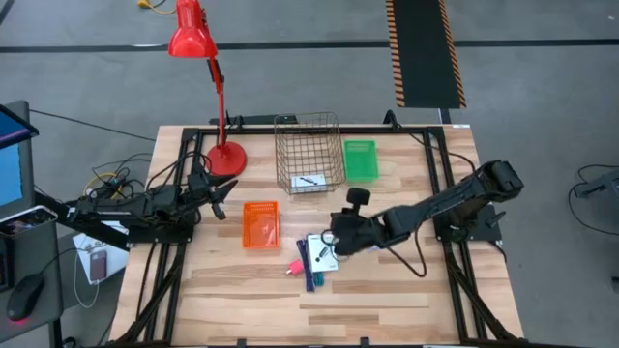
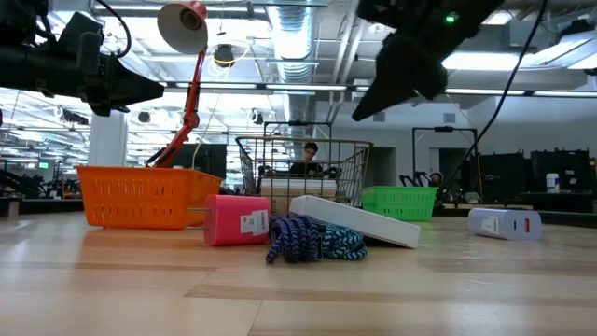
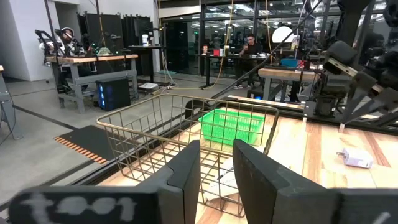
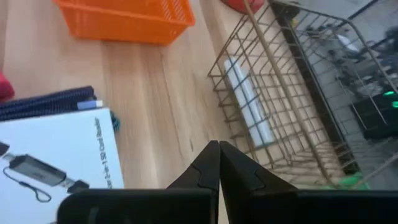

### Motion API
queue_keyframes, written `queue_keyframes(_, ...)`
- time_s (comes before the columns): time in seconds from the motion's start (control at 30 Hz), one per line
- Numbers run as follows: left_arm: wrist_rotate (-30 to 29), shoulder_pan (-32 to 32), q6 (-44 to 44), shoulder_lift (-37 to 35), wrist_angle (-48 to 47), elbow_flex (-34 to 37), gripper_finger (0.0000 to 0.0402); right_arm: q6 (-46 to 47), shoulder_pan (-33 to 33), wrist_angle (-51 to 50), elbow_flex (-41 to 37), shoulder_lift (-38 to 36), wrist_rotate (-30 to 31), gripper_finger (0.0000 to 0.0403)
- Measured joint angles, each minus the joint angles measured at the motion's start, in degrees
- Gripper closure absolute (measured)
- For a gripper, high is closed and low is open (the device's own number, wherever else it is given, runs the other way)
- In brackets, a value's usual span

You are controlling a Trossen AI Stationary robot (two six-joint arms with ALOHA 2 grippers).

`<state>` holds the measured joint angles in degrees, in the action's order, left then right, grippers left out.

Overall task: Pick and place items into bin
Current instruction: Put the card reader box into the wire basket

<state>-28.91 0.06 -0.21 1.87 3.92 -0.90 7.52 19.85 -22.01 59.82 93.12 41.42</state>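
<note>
A small pile of items lies on the table's middle: a flat white box point(image 1: 322, 253) point(image 4: 56, 162) printed with a card reader, blue braided cords point(image 2: 303, 240) point(image 4: 50, 102) and a pink piece point(image 2: 236, 219) point(image 1: 293, 268). One end of the white box point(image 2: 354, 222) is propped on the cords. My right gripper point(image 1: 334, 238) point(image 4: 219, 158) hovers shut above the box and holds nothing; in the low view my right gripper point(image 2: 401, 75) is well clear of the pile. My left gripper point(image 1: 219, 199) point(image 3: 216, 171) waits open, raised at the table's left.
A wire basket point(image 1: 308, 153) point(image 4: 280, 93) at the far middle holds a white box point(image 1: 308, 181) point(image 4: 249, 106). A green bin point(image 1: 361, 159) stands to its right and an orange bin point(image 1: 260, 223) to the pile's left. A red lamp point(image 1: 224, 155) stands far left. A white adapter point(image 2: 504, 224) lies at the right.
</note>
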Motion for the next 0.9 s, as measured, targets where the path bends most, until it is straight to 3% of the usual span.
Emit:
queue_keyframes(0.17,0.0,0.0,0.0,0.0,0.0,0.0,0.0319,6.5,4.1,3.6,-2.7,0.0,7.4,0.0403)
queue_keyframes(0.4,0.0,0.0,-0.1,0.0,0.0,0.0,0.0319,15.4,9.6,0.9,-4.1,0.0,16.9,0.0403)
queue_keyframes(0.53,0.0,0.0,-4.4,0.0,0.1,0.0,0.0319,17.0,12.0,-0.5,-4.1,0.0,21.3,0.0403)
queue_keyframes(0.67,0.0,0.0,-6.1,0.0,0.6,0.0,0.0319,18.1,13.6,-2.1,-4.1,0.0,23.4,0.0403)
queue_keyframes(0.9,-0.9,0.0,-1.2,0.0,5.6,0.1,0.0319,18.6,13.7,-7.1,-4.0,0.0,23.6,0.0403)
